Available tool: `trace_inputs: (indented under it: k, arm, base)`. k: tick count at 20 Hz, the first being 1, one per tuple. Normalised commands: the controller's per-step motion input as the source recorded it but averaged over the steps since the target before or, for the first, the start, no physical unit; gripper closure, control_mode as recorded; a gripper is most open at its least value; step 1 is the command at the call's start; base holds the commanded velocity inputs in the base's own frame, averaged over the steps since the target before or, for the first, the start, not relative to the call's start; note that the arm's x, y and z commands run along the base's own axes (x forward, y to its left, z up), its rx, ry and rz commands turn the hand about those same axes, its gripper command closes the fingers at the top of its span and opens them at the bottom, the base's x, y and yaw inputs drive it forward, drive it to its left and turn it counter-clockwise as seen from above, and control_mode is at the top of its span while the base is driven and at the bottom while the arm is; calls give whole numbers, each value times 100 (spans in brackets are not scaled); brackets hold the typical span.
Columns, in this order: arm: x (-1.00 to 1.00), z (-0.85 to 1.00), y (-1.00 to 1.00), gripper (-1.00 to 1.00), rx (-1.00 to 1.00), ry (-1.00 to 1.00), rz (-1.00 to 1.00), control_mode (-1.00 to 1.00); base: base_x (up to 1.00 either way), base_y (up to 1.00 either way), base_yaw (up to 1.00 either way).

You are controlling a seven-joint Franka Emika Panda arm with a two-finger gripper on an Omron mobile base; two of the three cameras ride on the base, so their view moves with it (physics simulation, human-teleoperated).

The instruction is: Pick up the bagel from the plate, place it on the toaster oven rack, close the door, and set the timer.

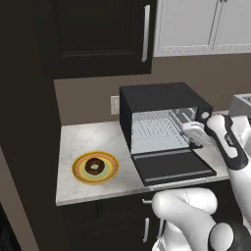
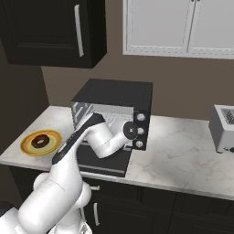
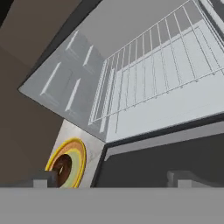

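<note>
bagel (image 1: 94, 167): a small dark brown ring. it sits in the middle of the plate, to the left of the toaster oven. nothing touches it.
plate (image 1: 112, 167): round, with a yellow rim. it lies flat on the counter, just beside the toaster oven's open door.
rack (image 1: 156, 130): a grey wire grid inside the toaster oven. nothing lies on it.
door (image 1: 174, 165): black, swung down flat in front of the toaster oven, so the inside is open.
gripper (image 3: 113, 179): it hangs over the open door, in front of the toaster oven's mouth. its two tips stand wide apart and hold nothing.
done so far: the door is open and the rack is ready, i think. the bagel is not picked up yet.
left to do: grab the bagel, put it on the rack, shut the door, turn the timer.
toaster oven (image 1: 157, 95): a black box with round knobs (image 2: 140, 117) on its right side.
counter (image 1: 81, 142): pale marble top, dark cabinets under it.
room: brown wall behind the toaster oven, a dark cupboard and white cupboards above it, a silver toaster (image 2: 224, 128) far to its right.
</note>
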Motion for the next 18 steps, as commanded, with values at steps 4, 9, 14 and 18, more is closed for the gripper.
trace_inputs:
  k: [4, 9, 14, 18]
  arm:
    - [57, -21, 0, -100, 7, 5, -3, -100]
    - [51, -23, 0, -100, 6, 5, -3, -100]
    - [52, -21, 0, -100, 4, 4, -4, -100]
    - [44, -28, 0, -100, 4, 3, -4, -100]
  base:
    - [0, 0, 0]
    - [0, 0, 0]
    - [0, 0, 0]
    - [0, 0, 0]
